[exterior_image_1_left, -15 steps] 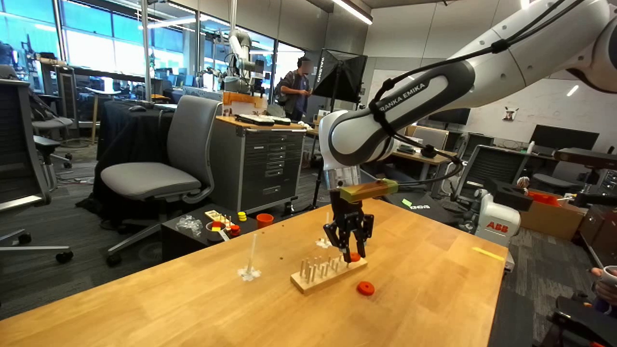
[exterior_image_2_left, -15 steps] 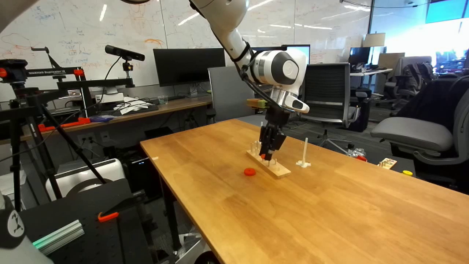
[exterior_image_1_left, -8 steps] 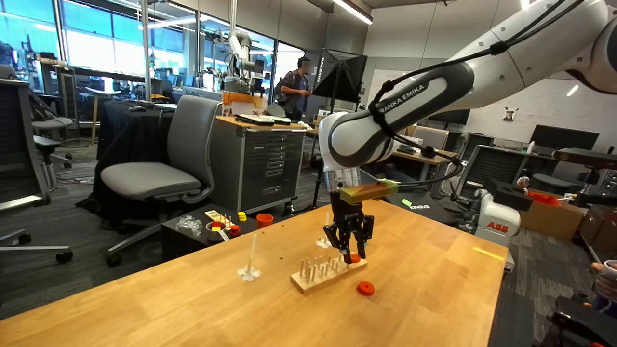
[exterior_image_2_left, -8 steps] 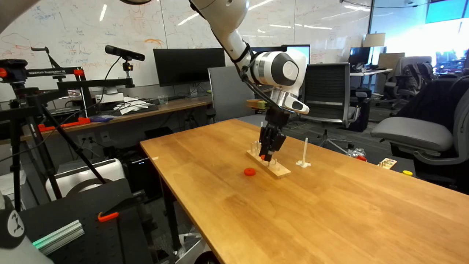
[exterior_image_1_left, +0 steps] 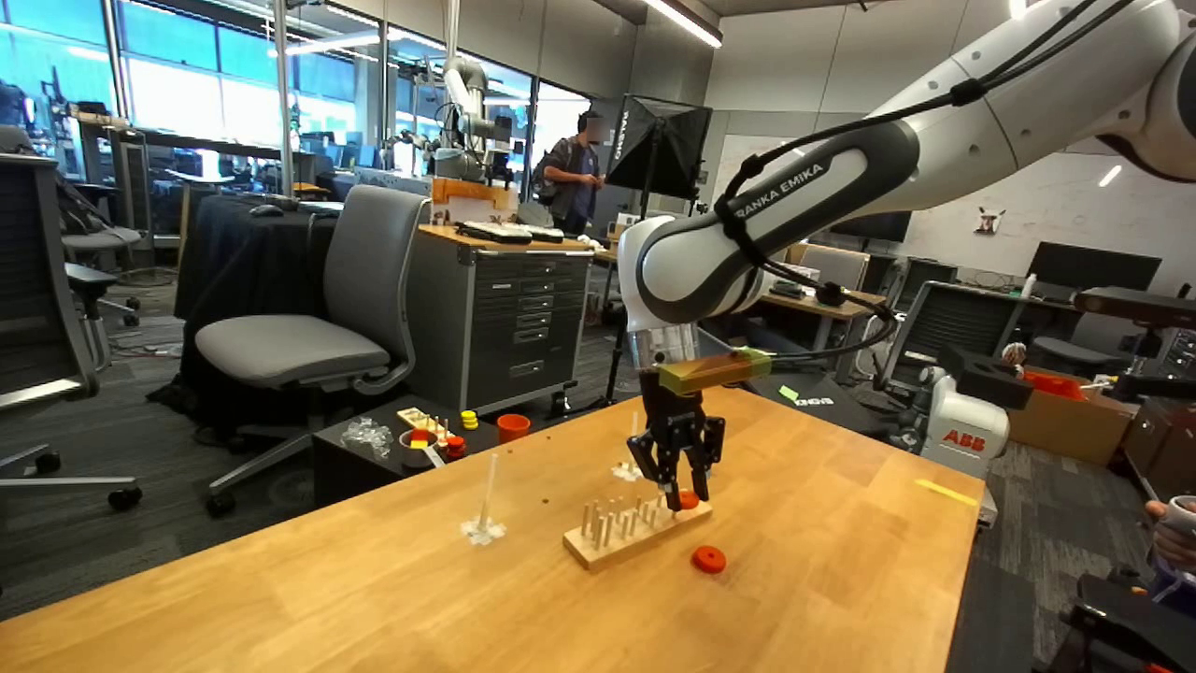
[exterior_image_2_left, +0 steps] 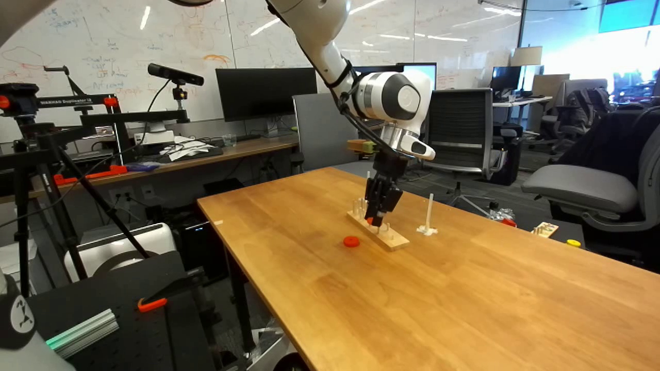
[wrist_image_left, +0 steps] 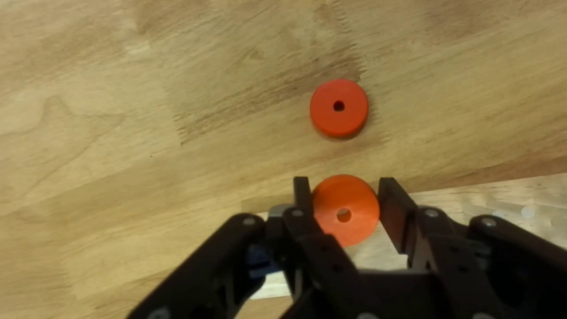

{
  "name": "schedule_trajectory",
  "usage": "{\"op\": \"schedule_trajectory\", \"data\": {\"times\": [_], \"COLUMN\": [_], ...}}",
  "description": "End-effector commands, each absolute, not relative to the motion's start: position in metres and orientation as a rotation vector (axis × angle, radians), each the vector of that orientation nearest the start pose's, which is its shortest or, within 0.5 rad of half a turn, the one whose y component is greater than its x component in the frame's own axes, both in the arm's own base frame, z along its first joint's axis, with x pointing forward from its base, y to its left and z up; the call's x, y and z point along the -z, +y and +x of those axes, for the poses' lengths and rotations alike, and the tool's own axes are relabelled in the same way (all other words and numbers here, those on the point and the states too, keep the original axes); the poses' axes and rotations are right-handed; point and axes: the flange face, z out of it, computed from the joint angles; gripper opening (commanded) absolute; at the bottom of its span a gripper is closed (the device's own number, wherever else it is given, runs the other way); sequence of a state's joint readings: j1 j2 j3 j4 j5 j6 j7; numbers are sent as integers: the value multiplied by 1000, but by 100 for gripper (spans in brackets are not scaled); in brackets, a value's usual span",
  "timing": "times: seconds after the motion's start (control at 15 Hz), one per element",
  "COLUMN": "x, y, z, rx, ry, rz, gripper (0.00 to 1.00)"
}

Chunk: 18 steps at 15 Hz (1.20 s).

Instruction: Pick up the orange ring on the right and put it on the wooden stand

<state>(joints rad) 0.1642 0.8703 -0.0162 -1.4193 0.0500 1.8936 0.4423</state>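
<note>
Orange ring (wrist_image_left: 346, 199): between your fingertips (wrist_image_left: 302, 192), at the wooden stand (exterior_image_1_left: 645, 536); in the wrist view the stand's edge runs behind it. Height above the wood, you cannot tell.
Ring hole: pale inside, peg or bare wood unclear. Probably you are lining it up for placing; get a peg dead centre first.
Hand (wrist_image_left: 344, 190): closed on the ring, a pad against either side. Hold the ring level, lower straight and slowly; if it binds, ease up and shift, don't press.
Pegs (exterior_image_1_left: 606, 533): close-set, liable to snag the fingertips. Part them only a little once the ring sits down, then lift straight up.
Loose ring (wrist_image_left: 339, 122): flat on the counter (exterior_image_1_left: 374, 598), near the stand; steer wide.
Hand and stand: in both exterior views, against half a second ago, no shift you can make out, nor in either ring.
</note>
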Motion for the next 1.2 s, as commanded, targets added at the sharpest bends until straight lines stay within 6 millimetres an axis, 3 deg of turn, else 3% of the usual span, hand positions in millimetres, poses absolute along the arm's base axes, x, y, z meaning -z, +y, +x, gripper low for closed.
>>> {"op": "schedule_trajectory", "data": {"times": [0.0,0.2,0.27,0.8,0.87,1.13], "x": [-162,-166,-154,-156,-156,-158], "y": [106,107,106,106,106,104], "z": [669,667,671,671,671,676], "rx": [-612,-613,-615,-612,-612,-615], "ry": [479,471,496,494,494,519], "rz": [-3119,-3119,-3127,-3127,-3127,-3114], "gripper": [17,17,42,42,17,17]}}
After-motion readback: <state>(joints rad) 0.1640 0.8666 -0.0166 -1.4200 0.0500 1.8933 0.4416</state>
